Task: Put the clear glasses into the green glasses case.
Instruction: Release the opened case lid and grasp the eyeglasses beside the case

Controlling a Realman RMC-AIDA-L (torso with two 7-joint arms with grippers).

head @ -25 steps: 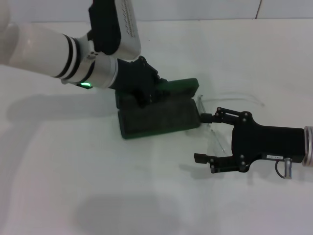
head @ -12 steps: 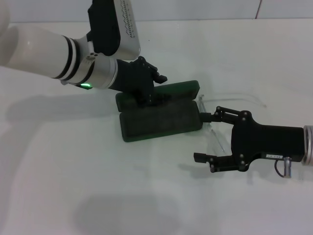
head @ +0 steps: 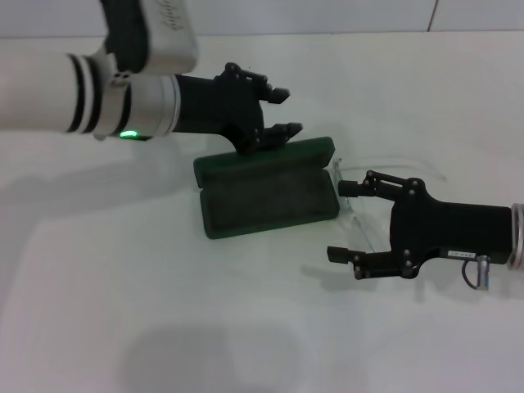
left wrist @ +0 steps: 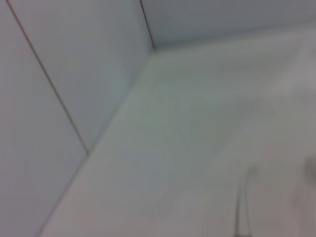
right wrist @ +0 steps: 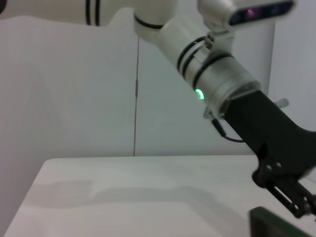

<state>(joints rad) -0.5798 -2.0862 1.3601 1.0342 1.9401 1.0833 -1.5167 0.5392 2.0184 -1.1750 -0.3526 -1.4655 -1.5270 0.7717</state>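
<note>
The green glasses case [head: 266,196] lies open in the middle of the table, its lid [head: 270,157] folded back. A corner of the case [right wrist: 279,224] also shows in the right wrist view. My left gripper [head: 288,110] hovers open just above the lid's far edge, touching nothing. The clear glasses [head: 362,228] lie on the table right of the case, one arm [head: 409,162] stretching away to the right. My right gripper [head: 337,221] is open and held above the table, one finger on each side of the glasses' lens.
White tabletop [head: 164,311] all round, with a white wall [head: 327,16] along the far edge. The left wrist view shows table, a wall corner [left wrist: 150,47] and a thin arm of the glasses. My left arm [right wrist: 212,74] fills the right wrist view.
My left gripper has lifted off the case lid and drawn up and back, opening wider. The case stays open. My right gripper has barely shifted.
</note>
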